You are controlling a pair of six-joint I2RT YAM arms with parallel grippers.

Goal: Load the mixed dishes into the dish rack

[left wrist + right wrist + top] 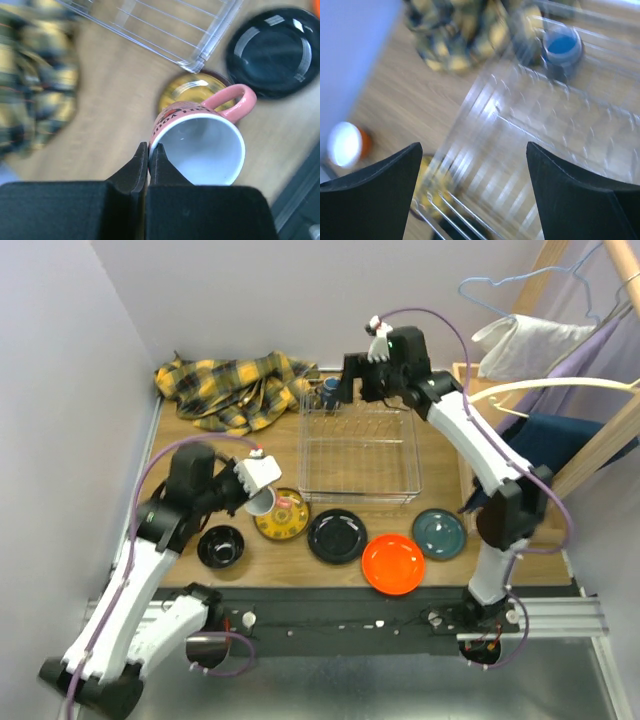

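Left end effector (pixel 149 151) is clamped on the cup (pixel 200 145) rim, with the cup tipped over the yellow plate (pixel 177 92). Right end effector (pixel 475 150) hangs spread wide over the rack (pixel 360 450). Looks like the cup-loading step; next I lift it toward the back and hand it to the right end effector.

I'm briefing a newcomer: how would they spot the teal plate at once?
Find the central wire dish rack. Just in front of its near right corner lies the teal plate, right of the orange plate. No other plate is blue-green.
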